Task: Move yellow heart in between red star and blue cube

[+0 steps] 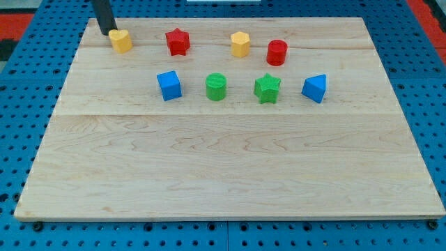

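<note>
At the view's top left, my tip [107,33], the lower end of a straight dark rod, rests on the wooden board [223,167] right against the left side of the yellow heart [120,40]; the arm carries no claw at all, only this rod, so there is nothing to stand wide or narrow. The yellow heart sits near the board's top left corner. To its right, in the same upper row, stands the red star [178,41], a clear gap between them. Below the star and slightly to its left lies the blue cube [168,85], heading a second row. Further right in that lower row come a green cylinder [216,86], a green star [267,88] and a blue wedge-like block [315,88]. Above them, right of the red star, are a yellow hexagonal block [240,43] and a red cylinder [277,52].
</note>
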Controlling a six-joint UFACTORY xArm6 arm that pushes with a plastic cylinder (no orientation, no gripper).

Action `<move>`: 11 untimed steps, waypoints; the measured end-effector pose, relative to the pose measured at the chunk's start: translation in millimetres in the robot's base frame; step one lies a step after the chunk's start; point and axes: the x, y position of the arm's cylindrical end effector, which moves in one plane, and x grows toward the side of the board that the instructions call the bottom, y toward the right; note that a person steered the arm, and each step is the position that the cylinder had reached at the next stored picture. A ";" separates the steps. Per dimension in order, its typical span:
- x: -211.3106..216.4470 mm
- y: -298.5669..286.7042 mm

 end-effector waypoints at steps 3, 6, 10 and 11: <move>34.5 48.4; 54.1 112.8; 99.9 128.8; 99.7 196.3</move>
